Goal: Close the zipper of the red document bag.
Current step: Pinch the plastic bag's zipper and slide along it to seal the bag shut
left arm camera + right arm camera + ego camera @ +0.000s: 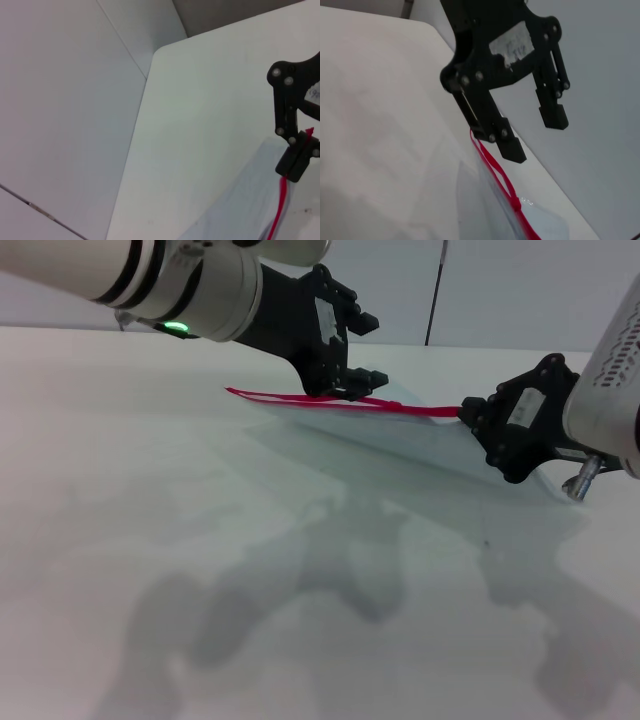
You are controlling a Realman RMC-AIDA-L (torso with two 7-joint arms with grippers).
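Note:
The red document bag (400, 440) is a pale translucent pouch held tilted up off the white table (200, 540). Its red zipper (330, 401) runs along the raised top edge. My right gripper (468, 414) is shut on the right end of that red edge; the left wrist view shows the right gripper (296, 167) clamped on the zipper (280, 210). My left gripper (356, 386) hangs open over the zipper's middle. In the right wrist view the left gripper (535, 136) has one fingertip (512, 149) beside the zipper (495, 170). I cannot make out the slider for certain.
The table's far edge (100, 332) meets a pale wall behind both arms. The left wrist view shows the table's rounded corner (159, 50) with floor beyond it. Arm shadows fall across the near part of the table.

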